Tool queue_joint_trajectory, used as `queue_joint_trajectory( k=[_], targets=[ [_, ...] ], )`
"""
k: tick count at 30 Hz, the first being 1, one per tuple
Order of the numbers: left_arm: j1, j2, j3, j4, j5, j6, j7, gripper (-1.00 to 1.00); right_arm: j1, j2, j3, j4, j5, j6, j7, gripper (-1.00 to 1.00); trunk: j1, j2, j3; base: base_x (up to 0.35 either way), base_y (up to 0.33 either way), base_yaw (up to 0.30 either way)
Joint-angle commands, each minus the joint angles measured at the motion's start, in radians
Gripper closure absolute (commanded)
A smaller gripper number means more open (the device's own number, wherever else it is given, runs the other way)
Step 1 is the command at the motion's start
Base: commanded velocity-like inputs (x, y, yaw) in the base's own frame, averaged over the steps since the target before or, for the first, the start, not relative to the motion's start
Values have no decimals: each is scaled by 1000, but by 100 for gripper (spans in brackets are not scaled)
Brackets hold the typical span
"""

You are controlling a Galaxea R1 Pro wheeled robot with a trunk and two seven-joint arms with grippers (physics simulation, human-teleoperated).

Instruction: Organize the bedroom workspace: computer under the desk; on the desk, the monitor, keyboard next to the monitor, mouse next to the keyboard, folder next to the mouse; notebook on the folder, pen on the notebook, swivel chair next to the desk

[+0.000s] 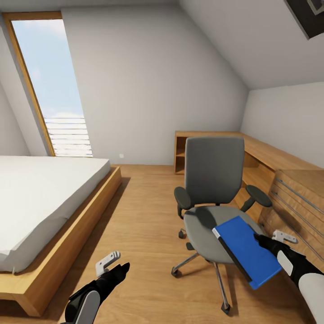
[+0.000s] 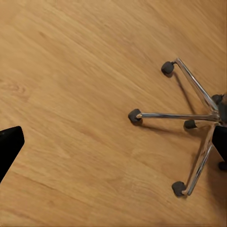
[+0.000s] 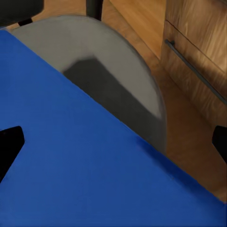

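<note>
Head view: right gripper (image 1: 265, 240) open over folder lying on swivel chair (image 1: 211, 198) seat.
Left gripper (image 1: 118, 265) low over wood floor (image 1: 144, 216), jaw state unclear; bed (image 1: 45, 193) well apart.

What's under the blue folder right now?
The folder rests on the swivel chair. Its grey seat and cast shadow show beneath, with wood floor under the overhanging part. The seat area directly beneath the folder is hidden.
</note>
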Motion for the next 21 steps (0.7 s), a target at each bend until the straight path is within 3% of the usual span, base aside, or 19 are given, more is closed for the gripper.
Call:
queue_joint_trajectory(
  k=[1, 5, 7, 11, 13, 18, 21],
  targets=[
    [-1, 0, -1, -1, 10, 2, 10, -100, 0, -1, -4, -10, -11, 8, 6, -100, -4, 7, 2, 0, 0, 0],
    [-1, 0, -2, -1, 10, 1, 10, -100, 0, -2, -5, -45, -13, 37, 8, -100, -19, 35, 15, 0, 0, 0],
    [-1, 0, -2, -1, 10, 1, 10, -100, 0, -5, -5, -82, -15, 100, 10, -100, -27, 49, 21, 0, 0, 0],
    [-1, 0, -2, -1, 10, 1, 10, -100, 4, -9, -9, -219, -18, 304, 18, -100, -42, 77, 34, 0, 0, 0],
    [-1, 0, -2, -1, 10, 1, 10, -100, 14, -9, -10, -276, -19, 358, 23, -100, -50, 91, 40, 0, 0, 0],
    [-1, 0, -1, -1, 10, 1, 10, -100, 108, -2, -12, -468, -44, 467, 29, -100, -69, 126, 55, 0, 0, 0],
    [-1, 0, -1, -1, 9, 1, 9, -100, 182, 9, -12, -623, -120, 550, 28, -100, -73, 133, 59, 0, 0, 0]
  ],
)
